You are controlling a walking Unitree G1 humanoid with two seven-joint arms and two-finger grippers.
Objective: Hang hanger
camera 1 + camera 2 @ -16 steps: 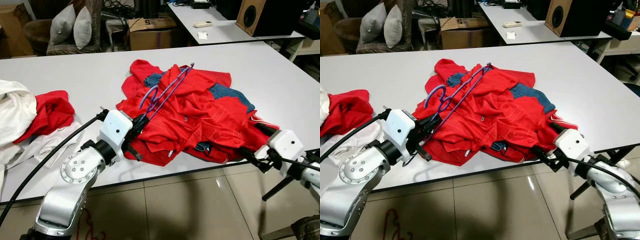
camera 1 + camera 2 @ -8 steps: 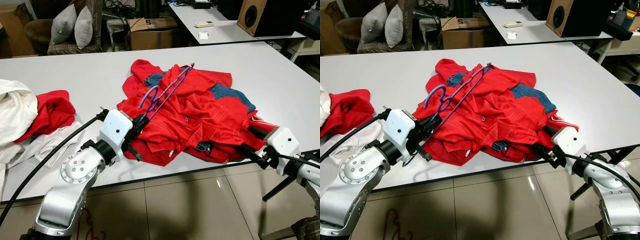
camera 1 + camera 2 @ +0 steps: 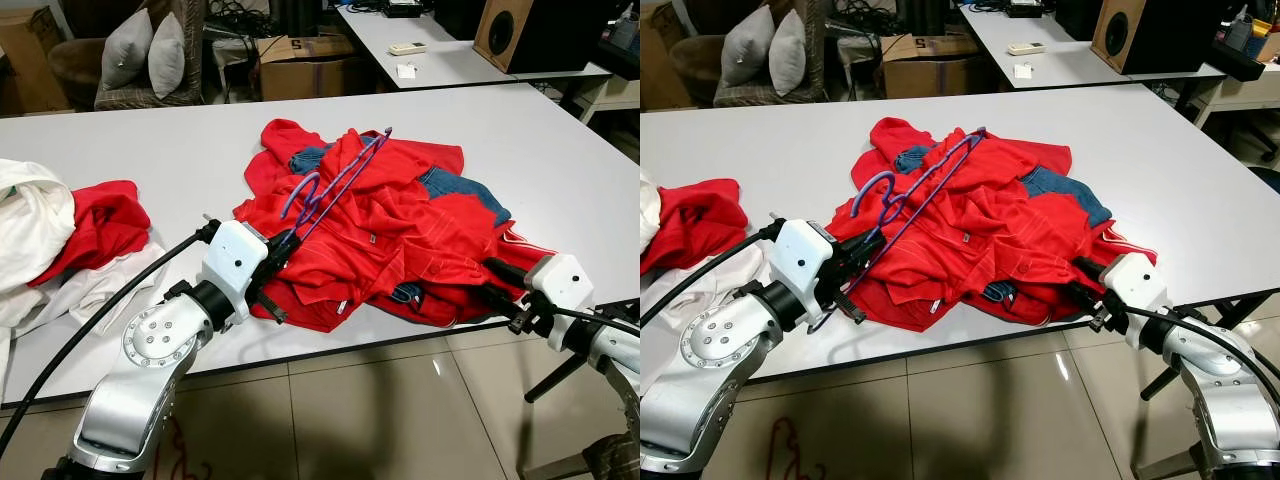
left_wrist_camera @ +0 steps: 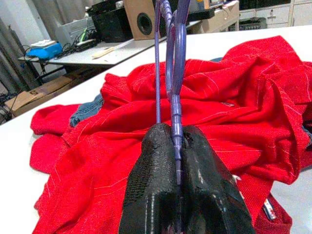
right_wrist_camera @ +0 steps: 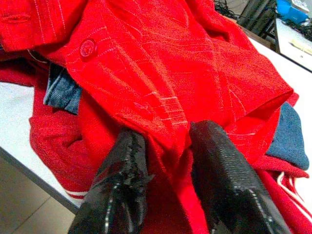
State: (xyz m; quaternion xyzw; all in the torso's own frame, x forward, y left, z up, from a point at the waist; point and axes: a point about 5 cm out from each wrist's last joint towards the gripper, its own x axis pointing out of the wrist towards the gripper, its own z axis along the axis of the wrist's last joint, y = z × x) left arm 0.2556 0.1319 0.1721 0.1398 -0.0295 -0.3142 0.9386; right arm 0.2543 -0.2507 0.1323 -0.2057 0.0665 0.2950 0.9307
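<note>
Left wrist view: the hanger [image 4: 170, 53], a thin purple wire frame, is clamped on its shoulder beside the hook between the two black fingers [image 4: 151, 180] of the left gripper [image 4: 174, 146], which are pressed together on the wire with no gap to see. The frame rises away from the fingers toward the far side, tilted above the cloth. Judged: the grip is taken near the hook so the rest of the frame stays free to be threaded into a garment or carried off.

In the head views the hanger [image 3: 330, 180] lies slanted across the far-left part of the red shirt [image 3: 400, 225], its hook curled at the left and its far tip lifted over the pile. The shirt is heaped mid-table, over a blue denim piece [image 3: 462, 192] that shows at the far right of the heap.

The right gripper [image 5: 163, 161] is at the near-right edge of the pile. Its fingers [image 5: 222, 161] stand narrowly apart with a fold of red cloth between them; whether they are pinching it cannot be told. Judged: it is placed there to pin or lift the shirt while the left works the hanger.

The table [image 3: 150, 150] is white. A second heap of red and white clothes [image 3: 60, 225] lies well apart at the left edge.
</note>
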